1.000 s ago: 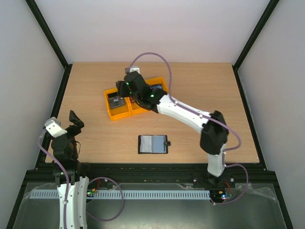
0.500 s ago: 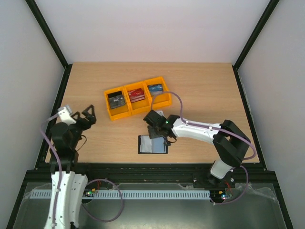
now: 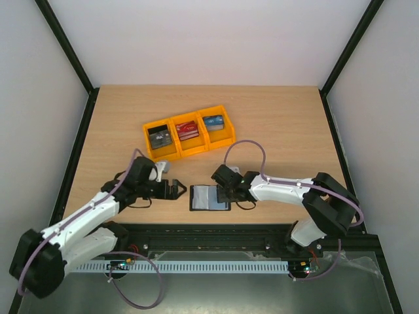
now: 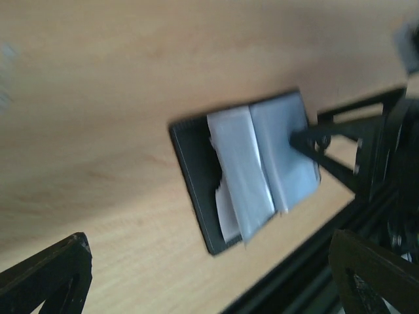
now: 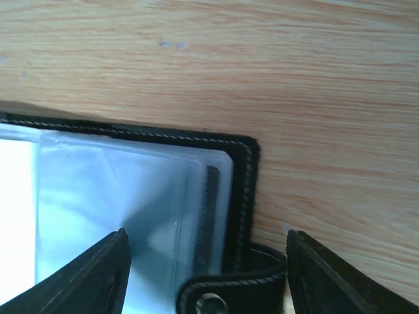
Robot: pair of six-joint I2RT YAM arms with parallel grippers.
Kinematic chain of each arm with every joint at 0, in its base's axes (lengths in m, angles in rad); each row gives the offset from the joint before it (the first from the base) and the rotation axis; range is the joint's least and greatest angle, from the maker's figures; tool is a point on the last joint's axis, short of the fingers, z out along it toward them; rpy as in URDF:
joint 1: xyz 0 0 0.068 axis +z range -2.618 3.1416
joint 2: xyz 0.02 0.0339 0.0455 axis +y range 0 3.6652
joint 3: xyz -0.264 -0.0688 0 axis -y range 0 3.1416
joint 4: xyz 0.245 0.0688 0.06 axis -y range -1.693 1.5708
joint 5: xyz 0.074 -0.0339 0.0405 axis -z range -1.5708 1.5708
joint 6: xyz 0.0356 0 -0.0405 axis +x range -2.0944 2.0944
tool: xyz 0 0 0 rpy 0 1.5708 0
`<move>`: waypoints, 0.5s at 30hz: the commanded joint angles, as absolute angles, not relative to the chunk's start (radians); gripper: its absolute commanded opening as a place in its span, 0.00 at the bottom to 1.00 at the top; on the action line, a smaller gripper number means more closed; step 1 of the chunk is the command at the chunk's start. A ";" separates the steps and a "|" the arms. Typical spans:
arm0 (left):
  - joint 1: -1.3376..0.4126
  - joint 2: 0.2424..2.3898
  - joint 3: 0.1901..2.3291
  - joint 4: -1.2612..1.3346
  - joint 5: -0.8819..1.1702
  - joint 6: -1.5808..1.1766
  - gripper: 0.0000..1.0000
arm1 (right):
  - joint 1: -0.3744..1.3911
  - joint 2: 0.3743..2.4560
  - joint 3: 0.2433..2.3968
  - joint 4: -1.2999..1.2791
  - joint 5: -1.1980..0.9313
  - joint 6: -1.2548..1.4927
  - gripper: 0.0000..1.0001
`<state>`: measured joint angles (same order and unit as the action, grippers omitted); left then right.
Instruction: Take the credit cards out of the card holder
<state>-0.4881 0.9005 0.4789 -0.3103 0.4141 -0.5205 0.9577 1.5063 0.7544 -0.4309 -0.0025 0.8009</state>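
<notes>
The card holder (image 3: 207,198) lies open near the table's front edge, black with blue-grey clear pockets; it also shows in the left wrist view (image 4: 262,157) and the right wrist view (image 5: 131,196). My right gripper (image 3: 226,190) is open and low over the holder's right edge, its jaws straddling the snap tab (image 5: 226,291). My left gripper (image 3: 175,190) is open and empty just left of the holder, pointing at it. The credit cards lie in the yellow bins: dark grey (image 3: 159,139), red (image 3: 186,131), blue (image 3: 213,122).
The row of three yellow bins (image 3: 164,158) stands behind the holder, towards the middle of the table. The black frame rail (image 3: 209,229) runs along the front edge just below the holder. Black posts stand at the sides.
My right arm has come from the yellow bins down to the holder's right edge. My left arm has swung from the table's left edge to the holder's left side.
</notes>
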 commanded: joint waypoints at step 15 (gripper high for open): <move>-0.545 1.190 0.256 0.090 0.473 -0.652 0.80 | 0.981 1.652 0.845 -0.181 -0.236 0.735 0.58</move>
